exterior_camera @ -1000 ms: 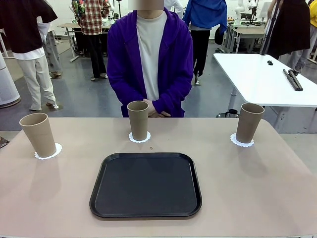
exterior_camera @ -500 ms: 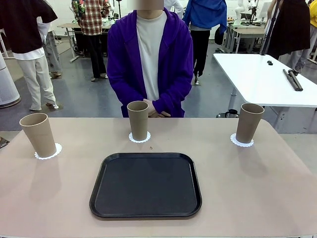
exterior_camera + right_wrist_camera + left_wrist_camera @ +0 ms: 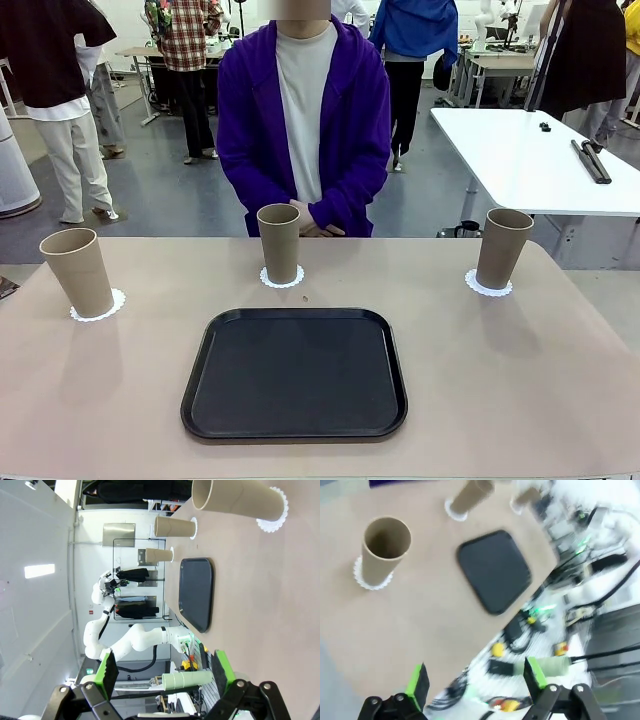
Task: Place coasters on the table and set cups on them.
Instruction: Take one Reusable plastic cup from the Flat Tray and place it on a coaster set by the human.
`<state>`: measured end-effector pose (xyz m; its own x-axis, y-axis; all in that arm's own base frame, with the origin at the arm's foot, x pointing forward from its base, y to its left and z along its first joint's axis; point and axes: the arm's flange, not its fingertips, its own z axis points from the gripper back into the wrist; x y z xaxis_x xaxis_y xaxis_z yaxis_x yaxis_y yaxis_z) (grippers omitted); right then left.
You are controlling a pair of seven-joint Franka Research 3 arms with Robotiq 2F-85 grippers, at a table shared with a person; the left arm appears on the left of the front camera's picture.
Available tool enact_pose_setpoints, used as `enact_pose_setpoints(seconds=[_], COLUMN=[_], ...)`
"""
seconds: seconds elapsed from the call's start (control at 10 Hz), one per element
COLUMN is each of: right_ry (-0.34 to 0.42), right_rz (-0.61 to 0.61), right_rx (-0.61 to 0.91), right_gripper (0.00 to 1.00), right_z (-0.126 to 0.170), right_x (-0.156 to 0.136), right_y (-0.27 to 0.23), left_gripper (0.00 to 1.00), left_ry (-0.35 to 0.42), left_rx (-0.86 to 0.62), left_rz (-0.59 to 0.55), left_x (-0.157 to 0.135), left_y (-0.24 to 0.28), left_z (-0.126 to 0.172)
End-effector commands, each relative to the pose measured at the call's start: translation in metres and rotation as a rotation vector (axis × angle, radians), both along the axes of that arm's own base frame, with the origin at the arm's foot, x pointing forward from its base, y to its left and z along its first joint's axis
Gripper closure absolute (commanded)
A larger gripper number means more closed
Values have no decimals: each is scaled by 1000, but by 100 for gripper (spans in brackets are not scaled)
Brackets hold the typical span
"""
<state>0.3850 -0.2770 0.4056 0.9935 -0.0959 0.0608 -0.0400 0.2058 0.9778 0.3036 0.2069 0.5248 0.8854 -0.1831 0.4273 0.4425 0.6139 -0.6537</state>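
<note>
Beige table [image 3: 120, 400]: three cups [image 3: 279, 243] upright on white coasters [image 3: 282, 278], black tray [image 3: 295, 372] nearer. White table [image 3: 520, 160] beyond. Left gripper [image 3: 472, 680], right gripper [image 3: 162, 672] spread wide, empty. Left wrist view's floor clutter blurred.

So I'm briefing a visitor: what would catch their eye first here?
Three tan cups, left, middle and right, each upright on a white coaster along the beige table. A bare black tray lies nearer the robot, and a person in a purple jacket stands behind the table.

Black pincer [image 3: 164, 672] linkages, green pads; white jointed arm [image 3: 127, 640]; person [image 3: 303, 115]: purple hoodie, white shirt.
</note>
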Motion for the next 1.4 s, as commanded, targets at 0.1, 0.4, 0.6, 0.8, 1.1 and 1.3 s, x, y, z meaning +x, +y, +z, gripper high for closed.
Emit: enact_pose_setpoints(seconds=[0.1,0.4,0.6,0.8,1.1,1.3], right_ry=[0,0,0,0,0,0], right_rz=[-6,-6,-6,-6,-6,-6], right_rx=[2,2,2,2,2,2], right_gripper=[0,0,0,0,0,0], right_z=[1,1,1,1,1,1], right_x=[1,1,1,1,1,1], right_y=[1,1,1,1,1,1], left_gripper=[0,0,0,0,0,0], left_ry=[177,246,269,294,294,294], left_rx=[-316,-375,-403,-422,-391,-391], left_rz=[175,235,246,251,258,258], left_x=[8,-4,-8,-8,-14,-14], left_y=[53,91,111,118,107,107], left_z=[-31,-70,-75,-81,-85,-85])
